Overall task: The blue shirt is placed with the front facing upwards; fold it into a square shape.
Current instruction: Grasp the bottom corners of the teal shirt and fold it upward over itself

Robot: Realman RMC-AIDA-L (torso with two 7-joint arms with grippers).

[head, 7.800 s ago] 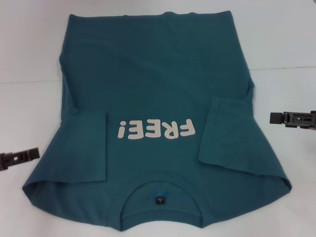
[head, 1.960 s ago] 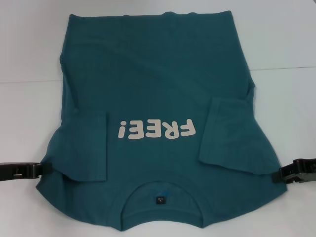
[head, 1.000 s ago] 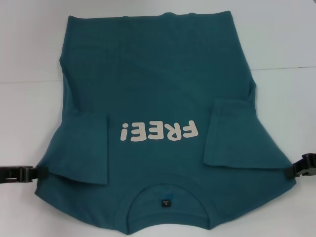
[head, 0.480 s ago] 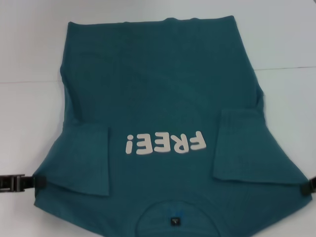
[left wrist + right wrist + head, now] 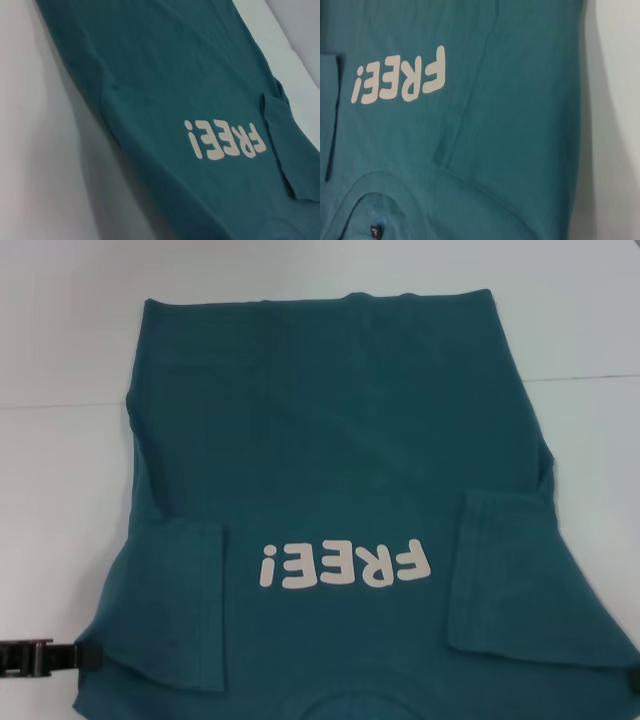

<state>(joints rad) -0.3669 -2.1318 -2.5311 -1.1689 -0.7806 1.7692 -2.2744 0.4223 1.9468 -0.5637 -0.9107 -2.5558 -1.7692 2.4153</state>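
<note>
The blue shirt (image 5: 330,460) carried one readable text: the word "FREE!" (image 5: 345,565) in thick off-white capitals across its chest, standing upside down in the head view at about 6 o'clock from the shirt's middle. The same print (image 5: 225,142) appeared in the left wrist view and again (image 5: 400,75) in the right wrist view. A small dark label (image 5: 375,231) sat inside the neck, its marking too small to read.

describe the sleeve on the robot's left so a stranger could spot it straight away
On the white table lies the blue shirt. Left of its off-white FREE! print is the left sleeve, folded inward over the body. The left tool is at the shirt's edge beside it.
</note>
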